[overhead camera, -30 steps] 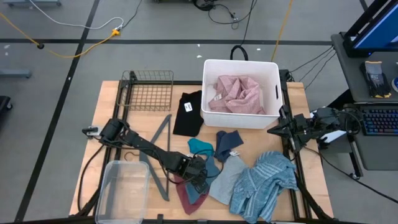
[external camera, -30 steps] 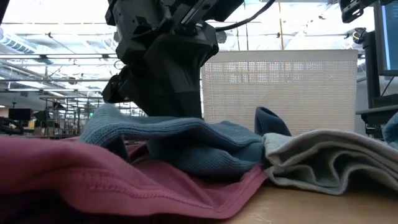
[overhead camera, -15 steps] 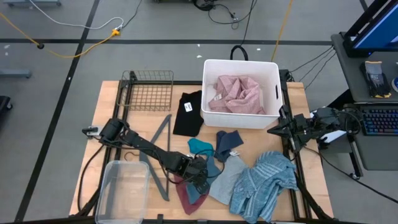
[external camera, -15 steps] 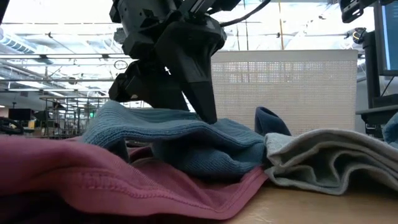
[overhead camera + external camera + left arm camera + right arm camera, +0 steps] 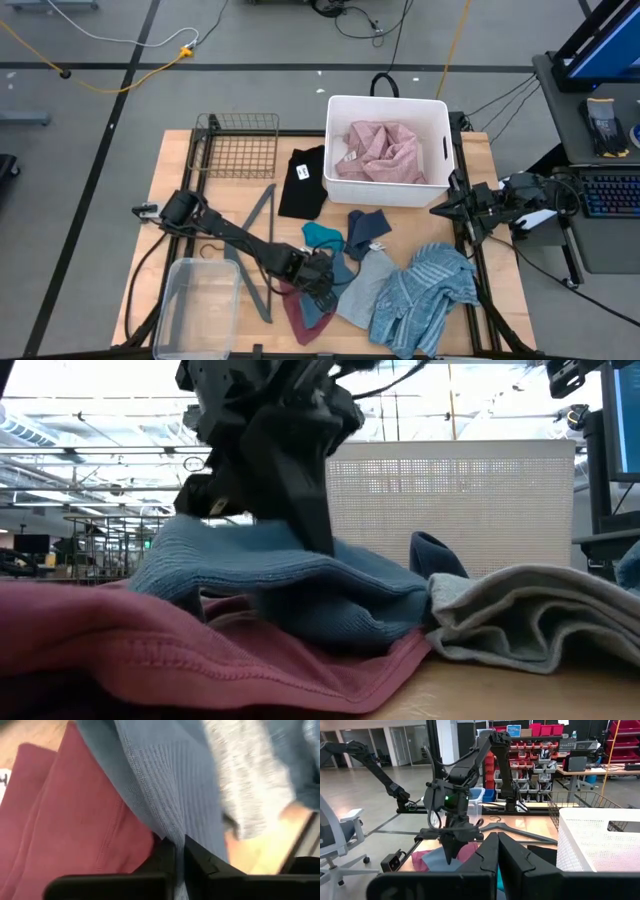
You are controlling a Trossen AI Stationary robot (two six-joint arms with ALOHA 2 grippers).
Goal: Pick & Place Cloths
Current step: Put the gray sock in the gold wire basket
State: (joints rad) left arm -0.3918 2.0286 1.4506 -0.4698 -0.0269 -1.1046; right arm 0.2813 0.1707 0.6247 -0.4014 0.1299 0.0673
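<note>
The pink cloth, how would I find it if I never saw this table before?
Look for the big white basket at the far edge of the wooden table. The pink cloth lies crumpled inside it. It is the only cloth in the basket; the black cloth lies on the table just outside it, and the other cloths lie nearer the front.

White bin (image 5: 440, 150); wire basket (image 5: 238, 145); clear tub (image 5: 195, 305)

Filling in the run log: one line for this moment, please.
left gripper: shut on dusty blue cloth, over maroon cloth | right gripper: shut, idle at table edge | pink cloth: in bin
</note>
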